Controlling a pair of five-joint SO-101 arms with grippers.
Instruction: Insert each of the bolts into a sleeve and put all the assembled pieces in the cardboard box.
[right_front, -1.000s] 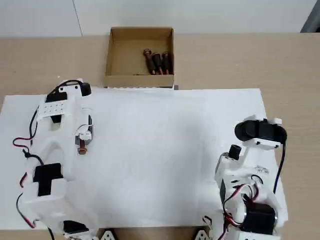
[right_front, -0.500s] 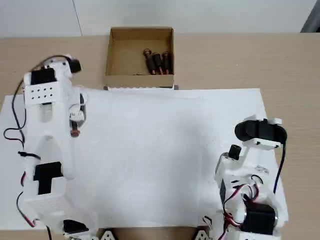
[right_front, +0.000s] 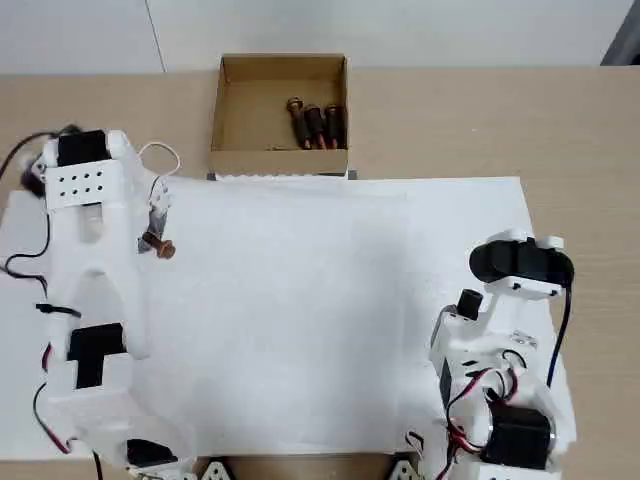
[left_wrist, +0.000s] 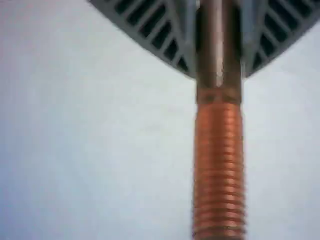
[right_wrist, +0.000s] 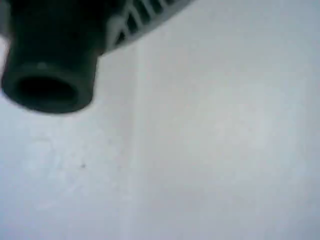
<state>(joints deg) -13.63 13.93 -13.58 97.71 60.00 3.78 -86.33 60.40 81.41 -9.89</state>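
The left gripper (right_front: 158, 226) pinched the stiff, likely slippery bolt (left_wrist: 218, 165) by its smooth shank, while the right gripper (right_front: 467, 304) clasped a sleeve (right_wrist: 50, 72).

Left hand (right_front: 156, 222) and bolt (right_front: 161, 247) farther out.

Your left arm (right_front: 90, 290) is a chain of white printed shells, with a flat plate dotted with rows of small holes. It has black motor blocks set into its links and thin red, black and white cables looping off its sides. Your right arm (right_front: 500, 370) is white too, with a rounded black motor housing up top, a black cable along its outer edge and red and black wires tangled around the base motor. On the left gripper (left_wrist: 219, 60) and right gripper (right_front: 466, 303) you have dark grey fingers (left_wrist: 145, 25) with slatted ribbing.
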